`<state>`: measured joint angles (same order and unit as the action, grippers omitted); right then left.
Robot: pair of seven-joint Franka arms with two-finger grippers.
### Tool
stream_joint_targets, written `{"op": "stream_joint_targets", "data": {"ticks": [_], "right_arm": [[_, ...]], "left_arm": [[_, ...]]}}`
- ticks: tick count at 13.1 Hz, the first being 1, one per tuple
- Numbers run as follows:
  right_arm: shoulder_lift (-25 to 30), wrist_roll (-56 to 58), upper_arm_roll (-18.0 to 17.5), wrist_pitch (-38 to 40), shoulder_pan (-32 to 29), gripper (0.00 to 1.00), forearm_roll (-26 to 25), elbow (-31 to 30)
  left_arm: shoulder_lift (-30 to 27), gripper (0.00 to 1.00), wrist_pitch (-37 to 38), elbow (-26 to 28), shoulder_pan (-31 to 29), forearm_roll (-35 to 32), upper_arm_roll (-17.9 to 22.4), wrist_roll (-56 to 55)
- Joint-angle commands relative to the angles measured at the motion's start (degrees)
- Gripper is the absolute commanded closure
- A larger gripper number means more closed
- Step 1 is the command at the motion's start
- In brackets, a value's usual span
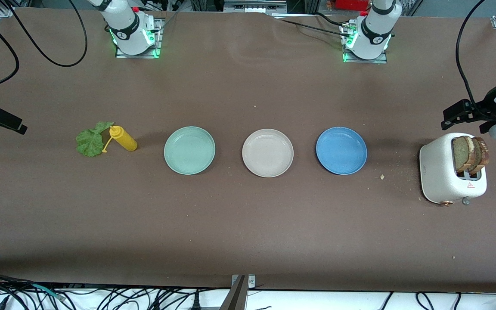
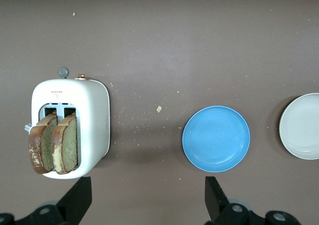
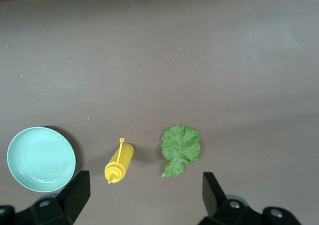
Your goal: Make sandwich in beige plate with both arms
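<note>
Brown table (image 1: 248,224) lies bare around beige plate (image 1: 268,153); left tool (image 2: 144,197) and right tool (image 3: 142,195) released at its ends

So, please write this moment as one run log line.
left gripper: open, over toaster | right gripper: open, over lettuce leaf | bread slices: in toaster | beige plate: empty

Only a red warning triangle on the toaster (image 1: 452,172); its lettering is unreadable.

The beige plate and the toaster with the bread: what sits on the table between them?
A blue plate between beige plate and toaster, plus scattered crumbs; the front view shows it.
</note>
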<state>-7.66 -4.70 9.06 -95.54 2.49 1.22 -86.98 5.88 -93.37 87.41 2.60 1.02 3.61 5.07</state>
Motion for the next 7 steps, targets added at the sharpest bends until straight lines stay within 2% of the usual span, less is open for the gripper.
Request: {"op": "stream_joint_targets", "data": {"ticks": [1, 7], "right_arm": [[0.5, 0.3, 0.1, 0.4, -0.2, 0.00, 0.5, -0.2], [0.5, 0.0, 0.1, 1.2, -0.5, 0.00, 0.5, -0.1]], "left_arm": [[-0.3, 0.00, 0.4, 0.4, -0.1, 0.6, 0.2, 0.6], [-0.3, 0.00, 0.5, 0.4, -0.1, 0.6, 0.2, 0.7]]}}
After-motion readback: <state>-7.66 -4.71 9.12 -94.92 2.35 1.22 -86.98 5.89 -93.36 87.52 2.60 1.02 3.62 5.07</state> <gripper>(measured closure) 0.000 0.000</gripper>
